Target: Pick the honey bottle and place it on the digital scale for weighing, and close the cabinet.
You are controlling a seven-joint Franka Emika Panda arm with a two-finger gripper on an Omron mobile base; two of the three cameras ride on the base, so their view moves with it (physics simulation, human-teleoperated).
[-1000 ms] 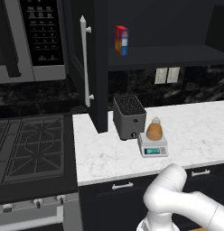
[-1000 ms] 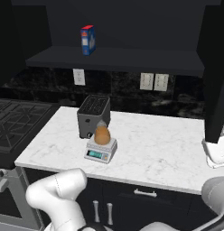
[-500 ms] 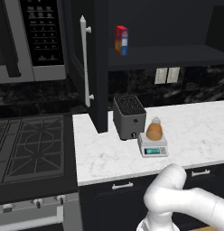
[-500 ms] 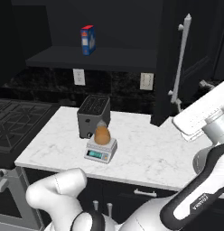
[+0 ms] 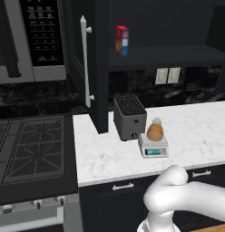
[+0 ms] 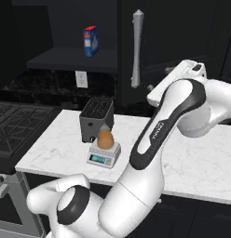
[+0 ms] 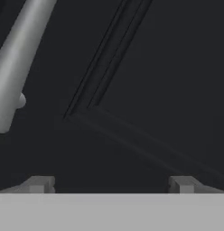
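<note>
The amber honey bottle (image 5: pixel 155 131) (image 6: pixel 105 139) stands upright on the small grey digital scale (image 5: pixel 153 147) (image 6: pixel 104 155), just in front of the toaster. The black cabinet's left door (image 5: pixel 77 54) hangs open, its silver handle (image 5: pixel 85 61) facing out. The right door (image 6: pixel 157 42) is partly swung in, with my arm (image 6: pixel 182 100) reaching up against it beside its handle (image 6: pixel 136 49). In the hand view my gripper (image 7: pixel 109 186) is open, fingertips (image 7: pixel 39 184) wide apart with nothing between them, very close to the dark door panel (image 7: pixel 145 81), the handle (image 7: pixel 16 72) to their left.
A dark toaster (image 5: pixel 129 117) (image 6: pixel 96 118) sits behind the scale. A red, blue and yellow box (image 5: pixel 122 40) (image 6: pixel 91 41) stands on the cabinet shelf. The microwave (image 5: pixel 37 38) hangs over the stove (image 5: pixel 28 145) at left. White marble counter (image 5: pixel 196 129) stretches right.
The right cabinet door has swung leftward toward shut, with my arm moving left along with it. Bottle, scale and left door have not moved.
</note>
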